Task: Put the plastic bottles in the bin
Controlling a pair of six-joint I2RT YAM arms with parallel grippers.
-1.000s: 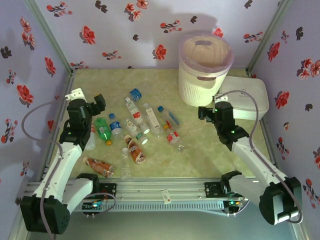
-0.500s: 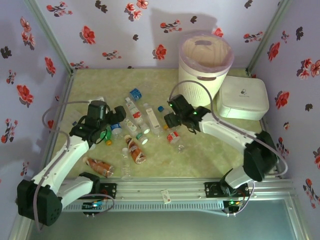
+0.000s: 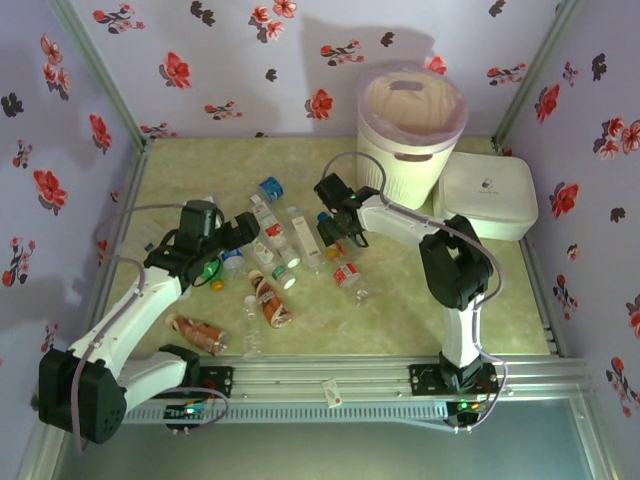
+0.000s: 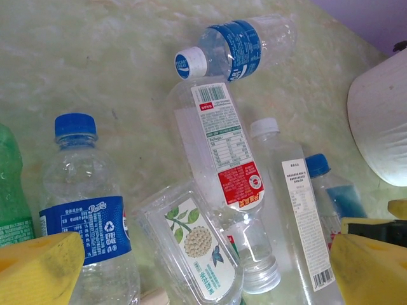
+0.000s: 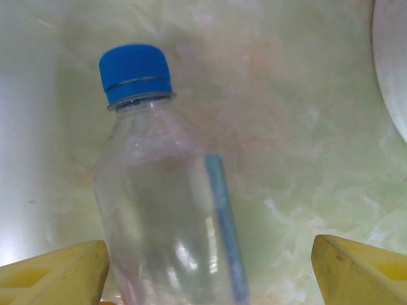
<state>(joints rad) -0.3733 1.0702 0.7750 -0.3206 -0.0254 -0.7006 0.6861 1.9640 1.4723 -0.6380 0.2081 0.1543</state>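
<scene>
Plastic bottles (image 3: 270, 300) are scattered over the middle of the table (image 3: 390, 310), on the near side of the bin (image 3: 398, 185), which is set upright at the far edge just beside a flat white box (image 3: 487, 197). The right gripper (image 5: 210, 244) is spread, its fingers placed either side of a clear blue-capped bottle (image 5: 165, 216) without being closed on it. The left gripper (image 4: 206, 254) is spread wide above several clear bottles, none being pinched.
</scene>
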